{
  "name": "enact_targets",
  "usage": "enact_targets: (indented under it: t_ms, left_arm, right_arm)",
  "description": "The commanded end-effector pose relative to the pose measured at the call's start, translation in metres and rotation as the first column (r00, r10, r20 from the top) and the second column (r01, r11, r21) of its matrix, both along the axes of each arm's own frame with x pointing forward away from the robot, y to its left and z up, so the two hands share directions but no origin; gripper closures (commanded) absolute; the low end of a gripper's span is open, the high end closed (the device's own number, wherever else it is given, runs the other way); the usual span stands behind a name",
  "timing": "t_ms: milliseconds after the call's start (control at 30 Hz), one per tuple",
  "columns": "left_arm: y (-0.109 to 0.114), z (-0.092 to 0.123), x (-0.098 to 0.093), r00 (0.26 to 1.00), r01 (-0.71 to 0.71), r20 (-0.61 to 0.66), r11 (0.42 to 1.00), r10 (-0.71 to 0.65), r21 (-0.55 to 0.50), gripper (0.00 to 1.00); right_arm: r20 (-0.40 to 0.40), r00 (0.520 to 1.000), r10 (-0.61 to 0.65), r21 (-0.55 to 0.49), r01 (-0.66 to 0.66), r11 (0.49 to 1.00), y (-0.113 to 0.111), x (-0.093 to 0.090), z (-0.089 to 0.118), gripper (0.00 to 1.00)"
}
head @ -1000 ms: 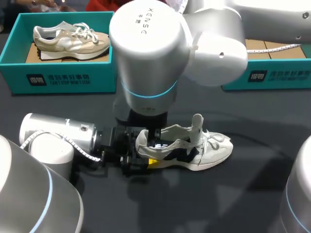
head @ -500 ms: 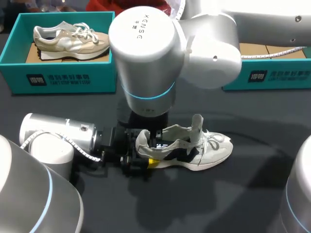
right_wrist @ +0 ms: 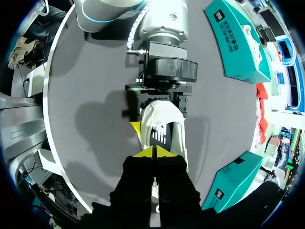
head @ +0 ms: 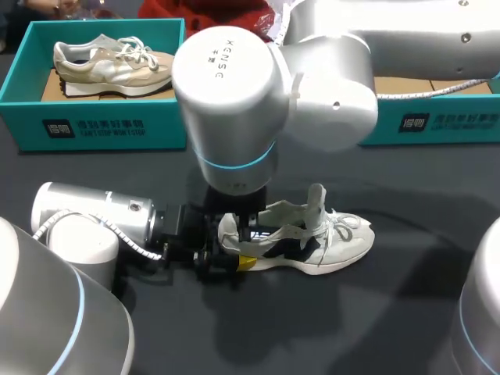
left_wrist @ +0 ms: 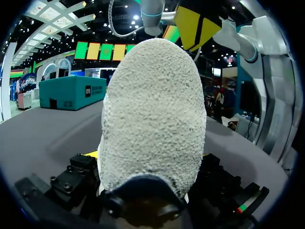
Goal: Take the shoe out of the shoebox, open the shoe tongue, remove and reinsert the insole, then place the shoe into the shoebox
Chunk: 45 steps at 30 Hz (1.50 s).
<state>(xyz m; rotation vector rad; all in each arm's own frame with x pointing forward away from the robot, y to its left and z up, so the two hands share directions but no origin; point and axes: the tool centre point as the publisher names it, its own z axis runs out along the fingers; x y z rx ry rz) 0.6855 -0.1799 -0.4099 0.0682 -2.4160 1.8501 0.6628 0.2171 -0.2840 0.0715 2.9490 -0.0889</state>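
While left fingers (head: 245,262) clamp the unboxed shoe's (head: 316,244) heel, right fingers (right_wrist: 145,152) sit closed above its insole (right_wrist: 159,136). Insole work and reboxing seemingly remain.

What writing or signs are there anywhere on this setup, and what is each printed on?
Left shoebox, front wall: black logo and lines of print, too blurred to read.
Right shoebox, front wall: the same kind of black print, too blurred to read.
Right arm, joint cap: a short row of dark letters, turned round, not surely readable.
Shoe: dark side emblem, no words.
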Motion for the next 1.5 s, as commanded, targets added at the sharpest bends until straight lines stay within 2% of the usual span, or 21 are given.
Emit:
enact_targets:
  t_ms: [33,400,433,533,767,1167,1500]
  left_arm:
    - [-0.001,-0.004,-0.002,1.0,0.001,0.0,1.0,-0.001,0.002,1.0]
    - [-0.001,-0.004,-0.002,1.0,0.001,0.0,1.0,-0.001,0.002,1.0]
    - [-0.001,-0.004,-0.002,1.0,0.001,0.0,1.0,-0.001,0.002,1.0]
    - [-0.001,-0.004,-0.002,1.0,0.001,0.0,1.0,-0.001,0.002,1.0]
    - [-0.001,-0.004,-0.002,1.0,0.001,0.0,1.0,-0.001,0.002,1.0]
    - [-0.001,-0.004,-0.002,1.0,0.001,0.0,1.0,-0.001,0.002,1.0]
    - [-0.001,-0.004,-0.002,1.0,0.001,0.0,1.0,-0.001,0.002,1.0]
  right_arm:
    - [-0.012,0.999,-0.03,-0.011,0.03,0.999,0.007,0.006,-0.022,1.0]
    - [-0.012,0.999,-0.03,-0.011,0.03,0.999,0.007,0.006,-0.022,1.0]
    - [-0.034,0.999,-0.013,0.003,0.013,1.0,0.004,0.01,-0.028,1.0]
    - [-0.035,0.999,-0.008,0.0,0.008,1.0,-0.004,0.016,-0.042,1.0]
    - [-0.014,1.0,0.003,0.016,-0.003,1.0,-0.017,0.025,-0.056,1.0]
    - [-0.042,0.999,0.035,0.046,-0.033,0.998,-0.03,0.04,-0.09,1.0]
    - [-0.047,0.999,-0.02,0.043,0.022,0.999,-0.048,0.039,-0.095,1.0]
